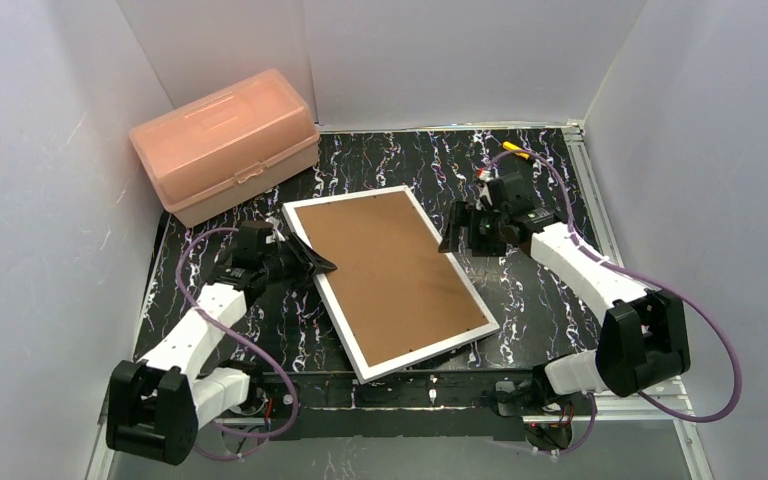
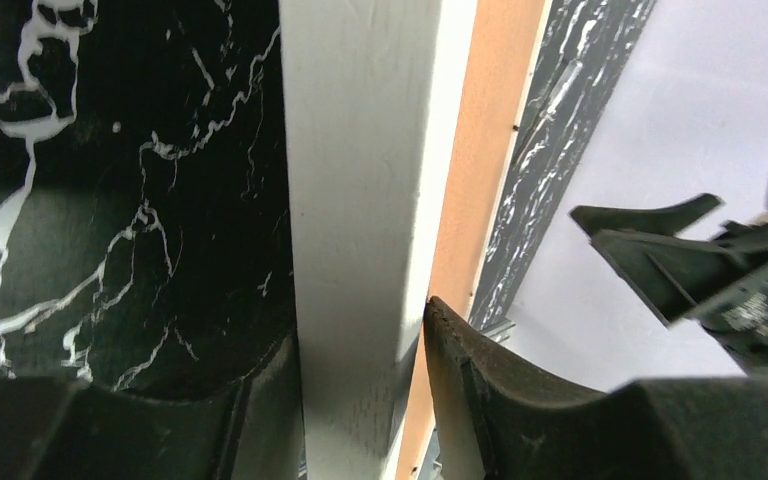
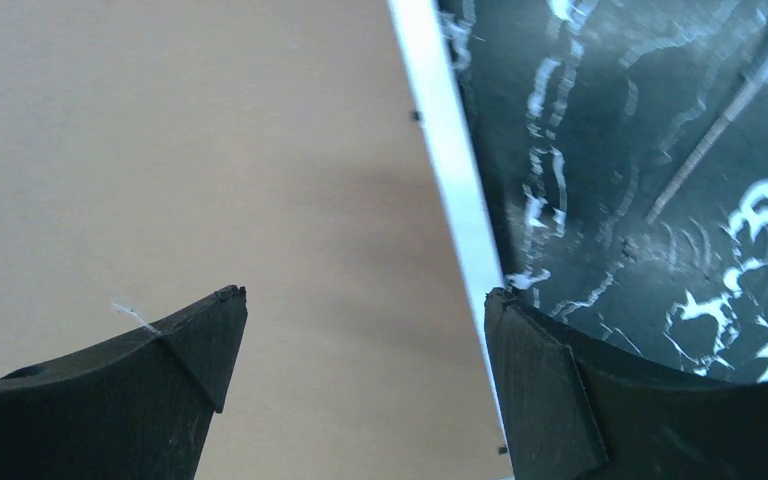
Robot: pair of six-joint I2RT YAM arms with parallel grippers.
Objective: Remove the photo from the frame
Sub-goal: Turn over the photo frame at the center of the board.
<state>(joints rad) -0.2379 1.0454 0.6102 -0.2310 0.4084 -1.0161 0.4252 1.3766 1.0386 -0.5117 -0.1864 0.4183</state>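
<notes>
Frame (image 1: 390, 285) sits mid-table (image 1: 400, 165), back up: brown fibreboard face showing, narrow white border all round. Long axis runs on a diagonal, from far-left to near-right; the far short edge points toward the pink plastic box (image 1: 225, 140), which stands close by in the far-left corner. A strip of shadow shows under the frame's near-right corner. Photo cannot be seen; only the backing shows. Left gripper (image 1: 312, 262) is at the frame's left long edge. In the left wrist view the white side rail (image 2: 360, 180) runs upright between its fingers (image 2: 520, 400), one on the table side and one on the brown-board side. The gap is narrow, about the rail's thickness, with a thin slit at the board-side tip. Whether it clamps the rail or only straddles it, cannot tell. Right gripper (image 1: 457, 232) is at the opposite long edge, about midway along it. Its fingers (image 3: 170, 370) are spread wide, holding nothing. One tip hangs over the brown back (image 3: 210, 150), the other at the white border where it meets the black marbled surface.
</notes>
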